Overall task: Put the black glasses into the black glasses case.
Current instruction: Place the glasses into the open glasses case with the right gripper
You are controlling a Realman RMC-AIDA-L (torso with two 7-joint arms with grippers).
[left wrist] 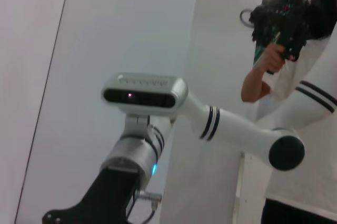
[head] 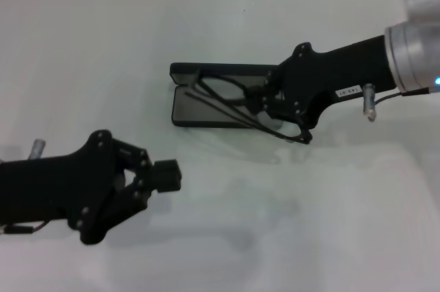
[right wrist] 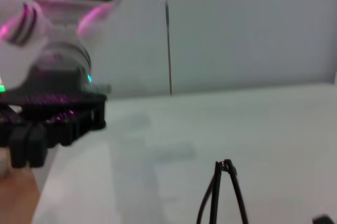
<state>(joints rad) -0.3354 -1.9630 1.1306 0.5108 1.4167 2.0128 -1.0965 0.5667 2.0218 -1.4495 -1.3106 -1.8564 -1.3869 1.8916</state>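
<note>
The black glasses case (head: 194,109) lies open at the table's middle, grey lining up and lid raised on its far side. My right gripper (head: 264,102) reaches in from the right, just above the case's right end. It is shut on the black glasses (head: 221,90). The lenses hang over the case's inside. The temple arms trail back under the gripper to about (head: 301,139); their tips show in the right wrist view (right wrist: 224,190). My left gripper (head: 165,176) is shut and empty at the lower left, away from the case.
The white table (head: 330,223) spreads around the case. In the right wrist view the left arm's gripper (right wrist: 52,124) shows farther off. The left wrist view shows my right arm with its wrist camera (left wrist: 143,93) and a person (left wrist: 300,87) standing behind.
</note>
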